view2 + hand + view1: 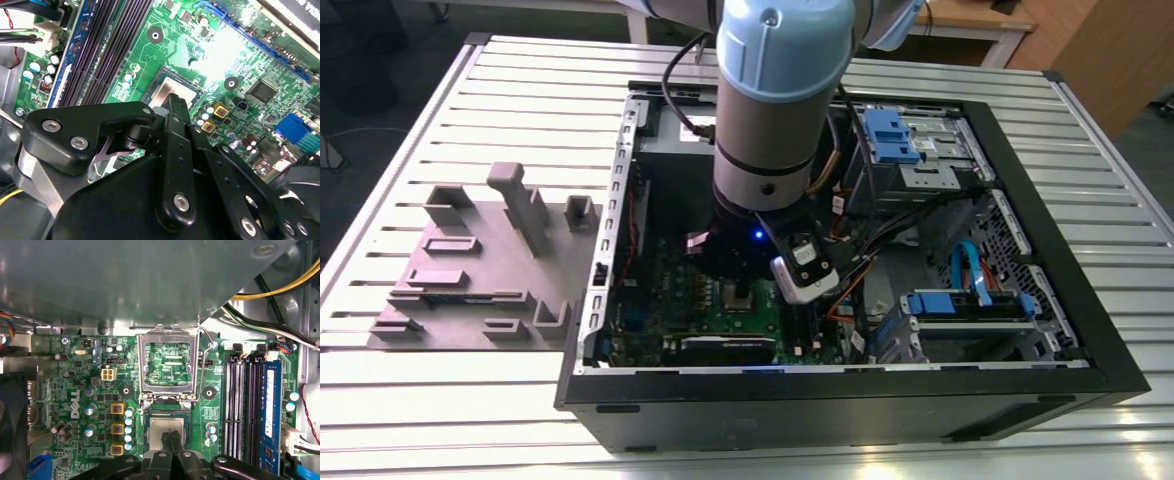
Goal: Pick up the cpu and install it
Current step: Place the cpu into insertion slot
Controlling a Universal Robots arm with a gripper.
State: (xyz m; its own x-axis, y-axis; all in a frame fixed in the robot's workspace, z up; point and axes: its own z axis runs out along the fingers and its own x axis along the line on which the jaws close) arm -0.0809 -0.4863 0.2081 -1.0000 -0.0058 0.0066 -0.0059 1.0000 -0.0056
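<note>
One cpu (157, 427) lies in the open socket (146, 432) inside the case (854, 400); jaws clenched together over it.

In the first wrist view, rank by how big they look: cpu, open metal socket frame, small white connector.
1. open metal socket frame
2. cpu, partly covered by the gripper
3. small white connector

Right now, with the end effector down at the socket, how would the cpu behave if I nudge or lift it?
The cpu is a flat square with a metal top, so it is probably stiff, light and unlikely to roll. It lies inside the socket, so a sideways push would likely bind rather than slide. Its smooth top looks slippery.
</note>
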